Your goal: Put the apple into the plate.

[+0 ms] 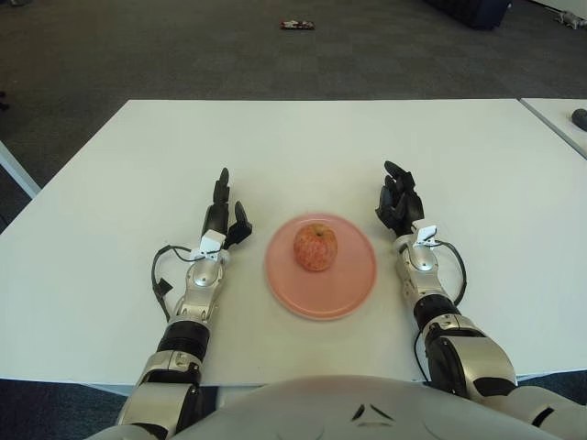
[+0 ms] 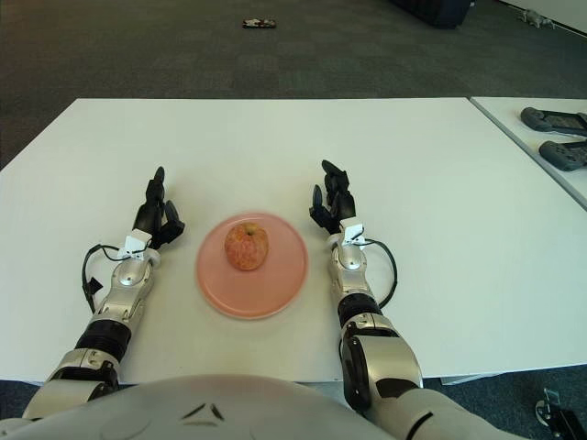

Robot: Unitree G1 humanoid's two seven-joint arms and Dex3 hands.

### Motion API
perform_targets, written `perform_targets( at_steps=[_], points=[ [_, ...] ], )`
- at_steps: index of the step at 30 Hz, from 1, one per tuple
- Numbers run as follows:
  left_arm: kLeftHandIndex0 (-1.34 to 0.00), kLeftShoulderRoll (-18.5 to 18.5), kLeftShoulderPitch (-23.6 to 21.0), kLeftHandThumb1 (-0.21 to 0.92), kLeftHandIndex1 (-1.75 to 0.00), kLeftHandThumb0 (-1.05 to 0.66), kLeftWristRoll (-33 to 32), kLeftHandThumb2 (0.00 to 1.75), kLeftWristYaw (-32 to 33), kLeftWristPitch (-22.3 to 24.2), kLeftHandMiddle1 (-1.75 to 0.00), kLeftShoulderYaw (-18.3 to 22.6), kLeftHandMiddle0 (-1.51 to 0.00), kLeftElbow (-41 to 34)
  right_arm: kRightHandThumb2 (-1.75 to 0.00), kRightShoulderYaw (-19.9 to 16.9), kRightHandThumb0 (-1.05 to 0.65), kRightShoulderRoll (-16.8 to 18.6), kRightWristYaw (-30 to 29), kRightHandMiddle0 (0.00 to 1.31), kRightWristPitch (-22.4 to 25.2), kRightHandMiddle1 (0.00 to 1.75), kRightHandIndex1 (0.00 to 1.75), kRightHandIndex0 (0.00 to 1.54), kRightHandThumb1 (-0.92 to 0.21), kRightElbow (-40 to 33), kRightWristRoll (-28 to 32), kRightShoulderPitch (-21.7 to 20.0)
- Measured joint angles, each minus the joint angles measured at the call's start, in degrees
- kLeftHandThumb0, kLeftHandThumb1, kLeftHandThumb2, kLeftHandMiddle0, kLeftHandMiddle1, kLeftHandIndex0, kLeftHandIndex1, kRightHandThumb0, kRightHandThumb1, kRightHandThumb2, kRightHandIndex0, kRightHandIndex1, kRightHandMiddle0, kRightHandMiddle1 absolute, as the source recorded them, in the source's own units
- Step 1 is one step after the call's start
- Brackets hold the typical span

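1. Left eye view: sitting upright on the pink plate (image 1: 321, 267), slightly toward the plate's left and far part, the reddish apple (image 1: 315, 247), untouched by either hand.
2. Lying just left of the plate, apart from its rim, the left hand (image 1: 223, 213), palm side turned toward the plate, fingers stretched forward and loosely spread, gripping nothing.
3. Showing just right of the plate, near its upper right rim but clear of it, the right hand (image 1: 399, 202), fingers extended forward with a slight curl, relaxed and holding nothing.
4. Stretching under all of it, the white table (image 1: 303, 147); trailing beside each silver forearm, a black cable loop.
5. Lying far off on the dark carpet beyond the table, a small dark object (image 1: 296, 24), too small to identify.
6. Right eye view: again resting on the plate (image 2: 275, 284), the apple (image 2: 246, 247), with the left hand (image 2: 156, 216) left of it and the right hand (image 2: 332, 203) right of it, both open and empty.
7. Showing at the right edge, a second white table (image 2: 514, 124) carrying two dark grey devices (image 2: 559, 136).
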Motion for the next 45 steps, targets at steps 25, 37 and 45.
perform_targets(
  at_steps=[25, 37, 45],
  points=[
    [0.0, -0.4, 0.2, 0.92, 0.0, -1.0, 1.3, 1.15, 2.0, -0.3, 0.0, 0.1, 0.0, -0.3, -0.86, 0.3, -0.6, -0.1, 2.3, 0.0, -0.1, 0.47, 0.01, 0.15, -0.92, -0.4, 0.1, 0.2],
    [0.0, -0.6, 0.2, 0.92, 0.0, -0.99, 1.5, 1.16, 2.3, -1.2, 0.0, 0.3, 0.0, 0.0, -0.88, 0.3, -0.57, -0.2, 2.6, 0.0, -0.3, 0.48, 0.01, 0.17, -0.92, -1.1, 0.1, 0.6],
    [0.0, -0.6, 0.2, 0.92, 0.0, -0.98, 1.5, 1.17, 2.8, -1.3, 0.0, 0.4, 0.0, 0.1, -0.9, 0.3, -0.55, -0.2, 2.8, 0.0, -0.7, 0.49, 0.02, 0.18, -0.92, -1.9, 0.1, 0.9]
  ],
)
